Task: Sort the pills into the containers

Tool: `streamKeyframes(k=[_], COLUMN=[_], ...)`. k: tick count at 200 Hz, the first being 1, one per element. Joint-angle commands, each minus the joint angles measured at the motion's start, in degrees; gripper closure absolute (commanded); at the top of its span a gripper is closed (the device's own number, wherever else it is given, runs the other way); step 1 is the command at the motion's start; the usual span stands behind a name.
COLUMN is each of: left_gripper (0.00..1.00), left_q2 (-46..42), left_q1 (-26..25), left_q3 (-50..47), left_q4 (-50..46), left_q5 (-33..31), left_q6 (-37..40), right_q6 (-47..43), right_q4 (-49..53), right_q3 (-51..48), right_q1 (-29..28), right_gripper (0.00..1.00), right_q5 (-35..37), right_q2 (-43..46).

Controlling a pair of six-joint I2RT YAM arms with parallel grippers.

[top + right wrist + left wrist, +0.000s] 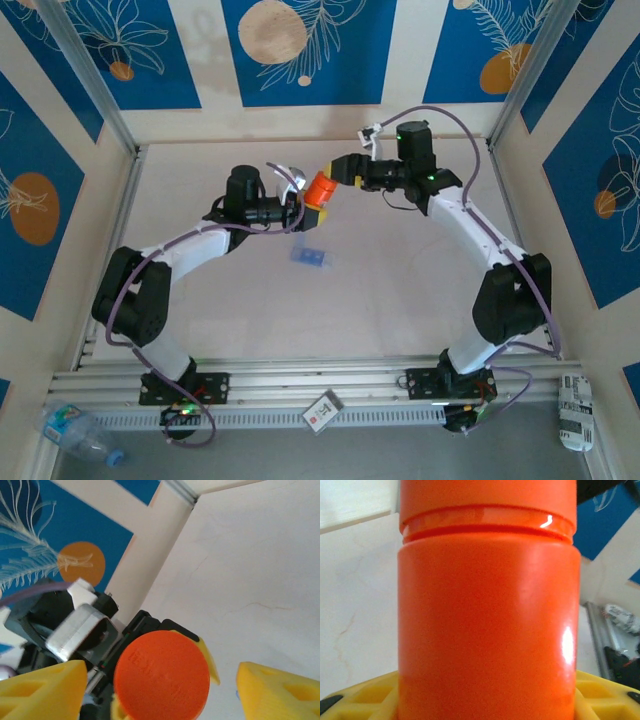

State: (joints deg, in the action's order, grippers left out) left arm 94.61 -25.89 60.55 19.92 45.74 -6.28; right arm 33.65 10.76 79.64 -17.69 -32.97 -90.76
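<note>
Pale desk (400,290), mid-frame: left claw (312,207) grips orange bottle (322,187); right claw (338,172) spread around its cap (161,681), unclamped. Blue box (310,257) lies below, apart. Sorting judged unstarted: bottle capped, pills undispensed.

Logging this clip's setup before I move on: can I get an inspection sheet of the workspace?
Surface: pale table, faint hairline marks.
Job's things: blue pill box flat mid-table; orange bottle held up between the arms.
Clutter: water bottle, small card, crumpled packet beyond the near rail.
Grippers: left gripper shut on the bottle; right gripper open around its cap.
Cables: purple leads along both arms.
Surroundings: blue-and-cream patterned panels, aluminium frame.
</note>
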Motion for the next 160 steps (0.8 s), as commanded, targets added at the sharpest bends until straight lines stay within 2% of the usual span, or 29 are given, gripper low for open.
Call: streamKeyframes(k=[1, 42, 113, 136, 160], left_gripper=[1.00, 1.00, 1.00, 1.00, 1.00], left_q2=[-2.5, -4.0, -4.0, -3.9, -3.9], left_q1=[-0.1, -1.5, -2.7, -2.9, -3.0], left_q3=[1.3, 0.8, 0.6, 0.6, 0.3], left_q4=[-4.1, -6.9, -8.6, -8.6, -8.2], left_q5=[-7.7, -15.8, -16.8, -16.9, -16.8], left_q6=[6.5, 13.6, 16.5, 16.6, 16.4], right_q6=[6.6, 13.7, 13.4, 13.4, 13.5], right_q4=[3.1, 9.8, 12.1, 12.2, 12.2], right_q3=[0.6, 3.0, 6.9, 7.6, 7.7], right_q1=[0.8, -1.3, -6.4, -7.1, -7.2], right_gripper=[0.17, 0.14, 0.14, 0.18, 0.29], right_q5=[4.1, 10.8, 13.9, 13.7, 13.6], right_q2=[2.7, 0.1, -5.1, -5.9, -6.3])
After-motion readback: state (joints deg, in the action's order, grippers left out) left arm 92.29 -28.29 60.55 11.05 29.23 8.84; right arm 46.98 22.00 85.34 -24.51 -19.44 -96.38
